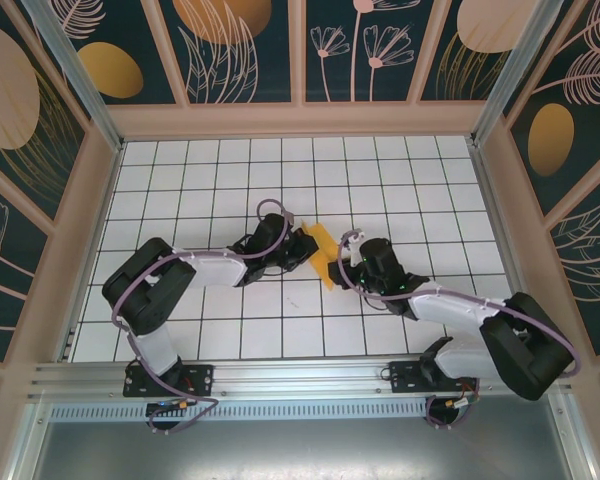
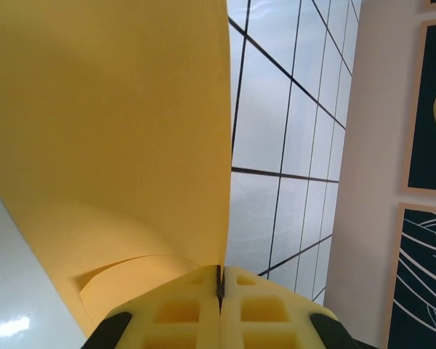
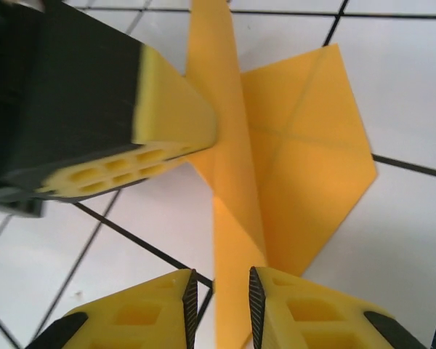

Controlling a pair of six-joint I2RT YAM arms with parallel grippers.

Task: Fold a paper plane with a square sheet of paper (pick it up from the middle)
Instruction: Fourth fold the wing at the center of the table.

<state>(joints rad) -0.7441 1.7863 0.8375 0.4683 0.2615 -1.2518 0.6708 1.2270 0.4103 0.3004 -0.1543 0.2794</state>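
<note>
The orange-yellow sheet of paper [image 1: 325, 258] is folded and creased, and stands partly off the white grid table between my two grippers. My left gripper [image 1: 311, 250] is shut on one edge of it; in the left wrist view the paper [image 2: 109, 145] rises from the closed jaws [image 2: 220, 280] and covers the left half. In the right wrist view a raised ridge of the paper [image 3: 236, 182] runs between my right gripper's [image 3: 221, 298] parted jaws, while a creased flap [image 3: 312, 167] lies flat to the right. The left gripper's fingers [image 3: 171, 116] pinch the paper at the upper left.
The white grid tabletop [image 1: 280, 170] stretches behind and around the arms. Beige frame walls [image 1: 300, 120] with dark painted panels enclose it on three sides. The two arms meet near the table's middle, their wrists close together.
</note>
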